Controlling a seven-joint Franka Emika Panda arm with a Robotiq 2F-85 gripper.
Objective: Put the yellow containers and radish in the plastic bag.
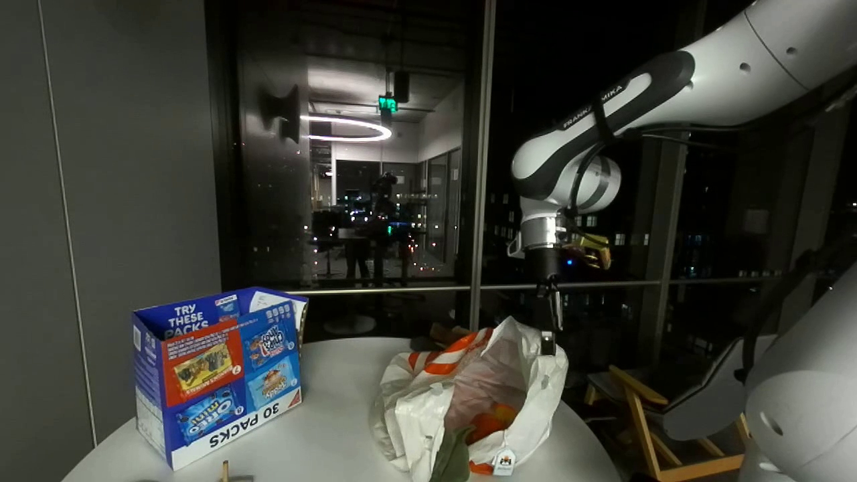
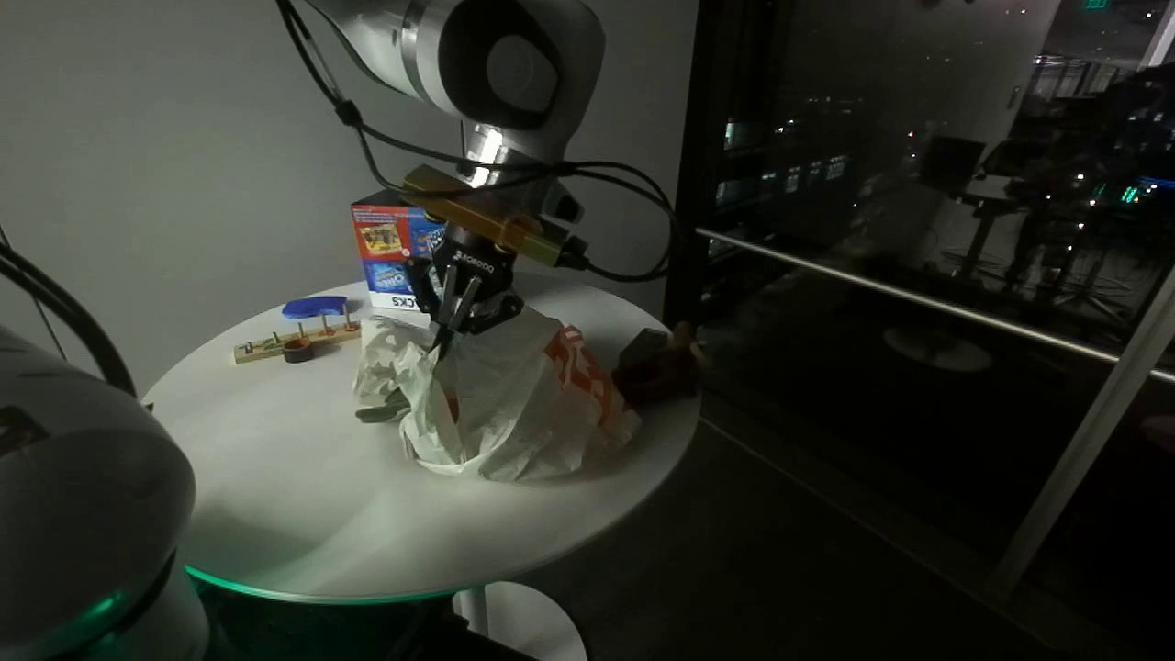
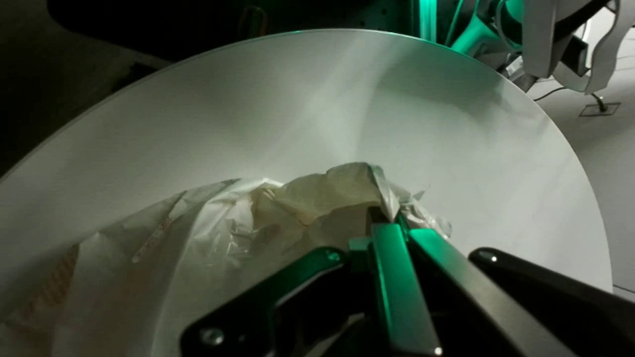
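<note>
The white plastic bag (image 1: 418,402) with orange print lies on the round table, its mouth partly open. It also shows in an exterior view (image 2: 514,404) and in the wrist view (image 3: 198,243). My gripper (image 1: 550,335) is shut on the bag's rim, pinching a fold of plastic between its fingertips (image 3: 398,225). Orange-red things (image 1: 492,423) show inside the bag; I cannot tell whether one is the radish. A grey-green piece (image 1: 452,456) sticks out at the mouth and also shows in an exterior view (image 2: 381,410). No yellow container can be made out.
A blue snack box (image 1: 221,375) stands on the white table (image 2: 303,514). A wooden peg strip (image 2: 303,340), a blue piece (image 2: 314,307) and a brown ring (image 2: 297,350) lie near it. Dark objects (image 2: 654,372) sit beside the bag near the table edge.
</note>
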